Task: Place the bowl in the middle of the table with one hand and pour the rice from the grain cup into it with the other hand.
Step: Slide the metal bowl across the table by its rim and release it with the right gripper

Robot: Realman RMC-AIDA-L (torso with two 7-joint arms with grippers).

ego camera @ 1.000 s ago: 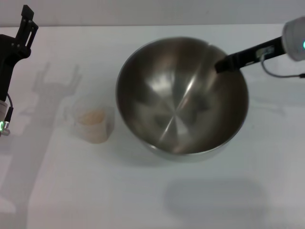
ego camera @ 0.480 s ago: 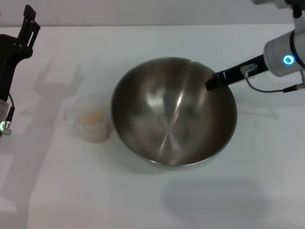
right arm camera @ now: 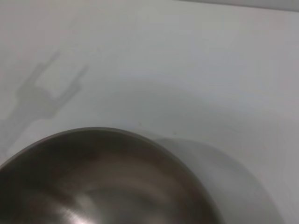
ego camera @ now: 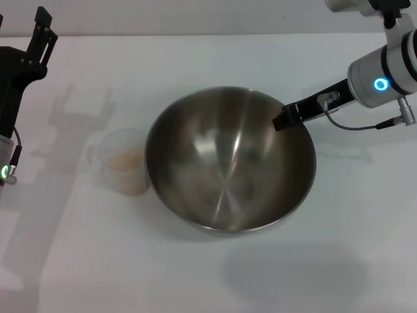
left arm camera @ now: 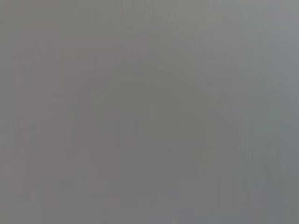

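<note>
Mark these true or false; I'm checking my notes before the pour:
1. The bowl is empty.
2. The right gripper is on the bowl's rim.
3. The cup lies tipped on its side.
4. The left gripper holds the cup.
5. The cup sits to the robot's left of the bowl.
1. True. The bowl shows only bare steel inside.
2. True. The right gripper is at the rim, on the far right side.
3. False. The cup stands upright on the table, with rice inside.
4. False. The left gripper is up at the far left, well away from the cup.
5. True. It stands close beside the bowl's left side.
</note>
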